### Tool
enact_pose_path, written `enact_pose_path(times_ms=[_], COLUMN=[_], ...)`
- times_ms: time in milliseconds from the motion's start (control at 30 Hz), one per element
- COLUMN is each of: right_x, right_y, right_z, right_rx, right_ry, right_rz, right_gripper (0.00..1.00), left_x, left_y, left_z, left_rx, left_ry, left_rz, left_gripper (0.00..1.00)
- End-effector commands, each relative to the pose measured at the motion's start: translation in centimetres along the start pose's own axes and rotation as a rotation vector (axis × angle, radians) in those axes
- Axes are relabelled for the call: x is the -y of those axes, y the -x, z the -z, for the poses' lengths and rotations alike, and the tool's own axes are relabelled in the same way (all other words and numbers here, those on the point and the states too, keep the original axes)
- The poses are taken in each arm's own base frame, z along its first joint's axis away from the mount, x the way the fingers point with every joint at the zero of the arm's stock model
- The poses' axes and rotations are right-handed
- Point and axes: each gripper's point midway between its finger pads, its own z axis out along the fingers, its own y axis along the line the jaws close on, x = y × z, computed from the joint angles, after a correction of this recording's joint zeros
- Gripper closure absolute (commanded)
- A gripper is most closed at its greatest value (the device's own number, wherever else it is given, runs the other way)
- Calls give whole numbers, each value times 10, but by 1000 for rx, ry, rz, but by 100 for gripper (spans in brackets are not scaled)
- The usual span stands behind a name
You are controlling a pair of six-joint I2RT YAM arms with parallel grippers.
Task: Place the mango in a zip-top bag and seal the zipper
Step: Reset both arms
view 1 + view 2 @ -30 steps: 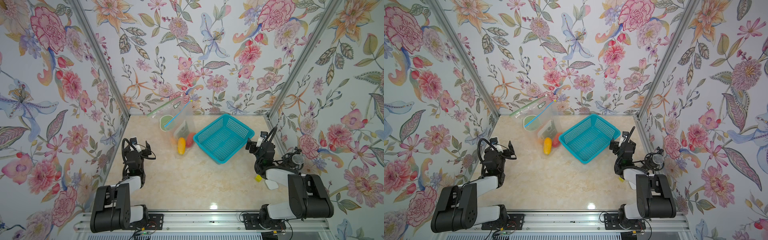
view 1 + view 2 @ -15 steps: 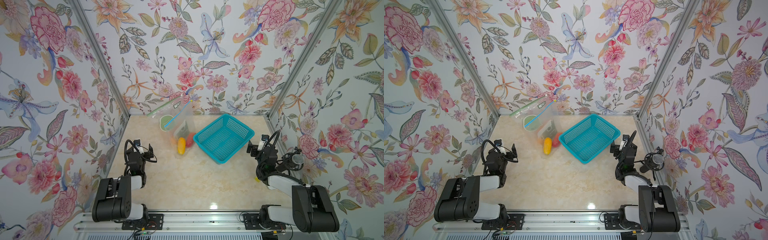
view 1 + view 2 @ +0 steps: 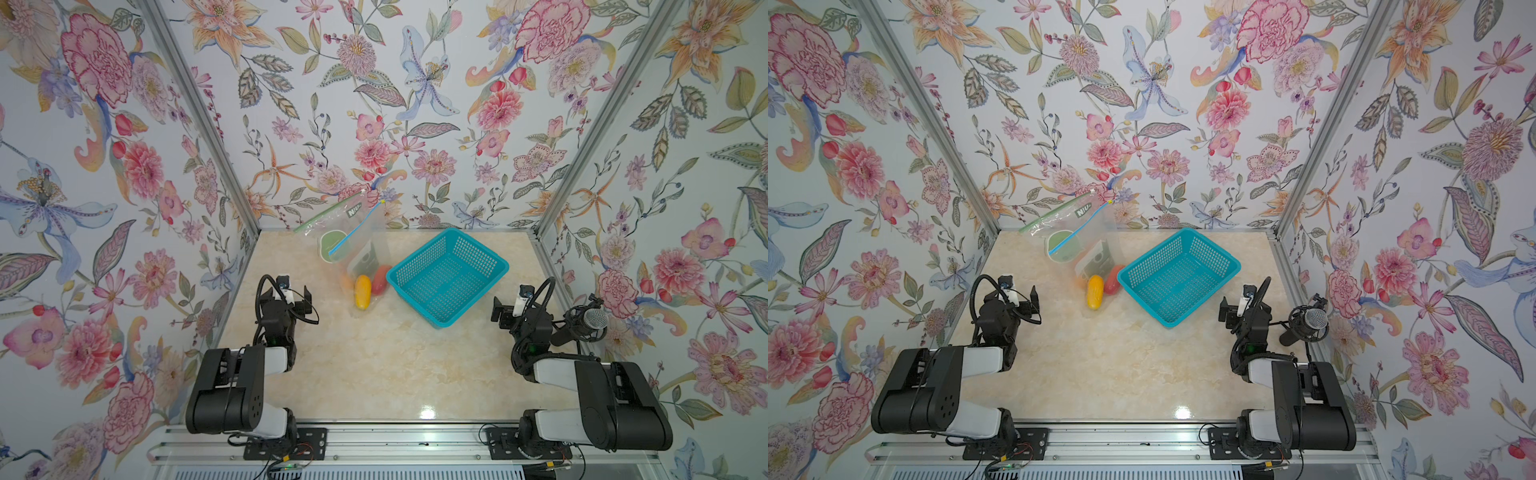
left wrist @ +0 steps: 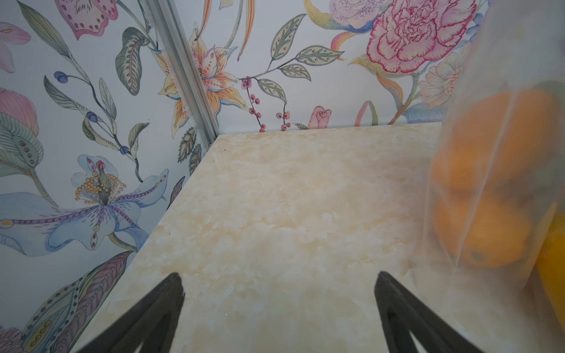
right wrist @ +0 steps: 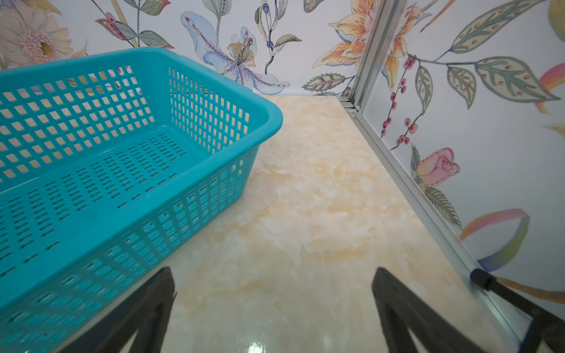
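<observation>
The yellow mango (image 3: 362,291) (image 3: 1095,291) lies on the table outside the bag, just left of the basket, with a red fruit (image 3: 380,279) beside it. The clear zip-top bag (image 3: 353,232) (image 3: 1084,232) leans at the back wall with its blue zipper strip tilted, and orange fruit (image 4: 489,232) shows through its plastic. The mango's edge (image 4: 555,269) shows in front of the bag in the left wrist view. My left gripper (image 3: 291,294) (image 3: 1014,297) (image 4: 279,278) is open and empty, left of the mango and short of it. My right gripper (image 3: 512,309) (image 3: 1239,311) (image 5: 273,273) is open and empty, right of the basket.
A teal mesh basket (image 3: 486,257) (image 5: 269,110) stands right of the fruit, with nothing in it. A microphone (image 3: 590,320) juts in beside the right arm. Flowered walls close in the table on three sides. The arm bases sit at the front rail.
Both grippers have come down slightly. The left gripper has shifted slightly right and the right gripper slightly toward the front. Both stay open. Mango, bag and basket have not moved.
</observation>
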Motion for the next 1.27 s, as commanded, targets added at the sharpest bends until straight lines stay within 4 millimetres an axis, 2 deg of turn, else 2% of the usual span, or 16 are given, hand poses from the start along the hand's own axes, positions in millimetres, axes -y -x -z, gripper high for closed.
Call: enact_pose_path(times_ms=[0, 67, 233, 1233], right_x=[-14, -18, -3, -3], right_y=[9, 8, 5, 5], right_z=[-7, -8, -14, -14], right_rx=[87, 84, 43, 48], right_ry=[36, 29, -20, -24], right_rz=[13, 43, -13, -12], right_gripper=[0, 0, 0, 0], left_x=[-5, -7, -6, -5], left_y=[5, 4, 3, 5], left_z=[2, 3, 1, 3], left_rx=[21, 21, 10, 13], left_ry=[48, 56, 70, 98], left_rz=[-27, -26, -35, -56], left_gripper=[1, 1, 1, 1])
